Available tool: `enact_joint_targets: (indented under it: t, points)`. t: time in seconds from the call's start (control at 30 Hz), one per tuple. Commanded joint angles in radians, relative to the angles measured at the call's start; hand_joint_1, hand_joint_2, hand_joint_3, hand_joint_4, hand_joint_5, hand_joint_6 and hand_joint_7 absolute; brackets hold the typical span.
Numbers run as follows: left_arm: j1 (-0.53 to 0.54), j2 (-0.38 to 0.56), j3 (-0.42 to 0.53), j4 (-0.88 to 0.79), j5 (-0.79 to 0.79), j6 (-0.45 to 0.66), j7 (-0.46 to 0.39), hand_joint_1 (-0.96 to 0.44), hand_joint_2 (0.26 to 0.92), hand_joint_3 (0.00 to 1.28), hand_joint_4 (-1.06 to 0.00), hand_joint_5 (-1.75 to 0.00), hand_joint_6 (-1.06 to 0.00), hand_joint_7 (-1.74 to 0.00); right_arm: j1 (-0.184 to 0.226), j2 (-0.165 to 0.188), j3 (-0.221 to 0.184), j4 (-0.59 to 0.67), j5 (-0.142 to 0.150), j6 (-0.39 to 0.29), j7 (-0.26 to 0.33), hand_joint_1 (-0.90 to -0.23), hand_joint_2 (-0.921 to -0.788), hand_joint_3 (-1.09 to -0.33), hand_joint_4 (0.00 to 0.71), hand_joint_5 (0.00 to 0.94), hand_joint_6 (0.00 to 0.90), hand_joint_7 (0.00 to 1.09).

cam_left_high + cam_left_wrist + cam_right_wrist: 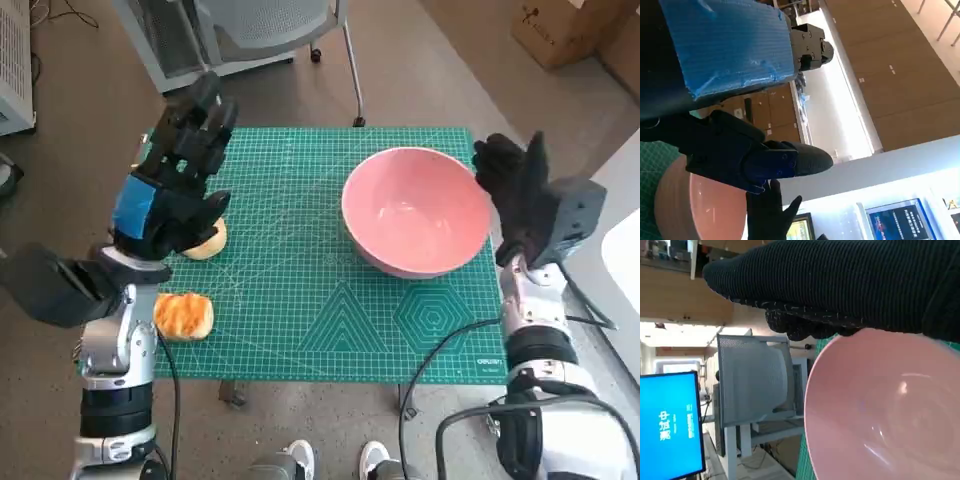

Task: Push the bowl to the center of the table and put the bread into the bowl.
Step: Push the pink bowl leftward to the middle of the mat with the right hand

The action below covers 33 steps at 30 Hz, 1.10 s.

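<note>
Pink bowl (418, 211) on the green mat (300, 300), just beside the gloved right hand (515, 190), fingers apart and upright holding nothing, left hand (180, 170) fingers spread above a round bun (207, 241), toasted bread (183, 316) nearer its wrist

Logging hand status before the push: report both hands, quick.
Left hand: open, fingers apart, holding nothing.
Right hand: open, beside the pink round bowl, gripping nothing.
</note>
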Motion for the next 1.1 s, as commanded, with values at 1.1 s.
enact_joint_targets:
  t: [1.1]
  points:
    - [0.118,0.031,0.053,-0.068,0.004,-0.036,0.027,-0.65,0.921,0.32,-0.03,-0.01,0.00,-0.25,-0.038,0.207,-0.076,0.016,0.061,0.088,0.088,-0.626,-0.921,-0.824,0.081,0.011,0.307,0.02]
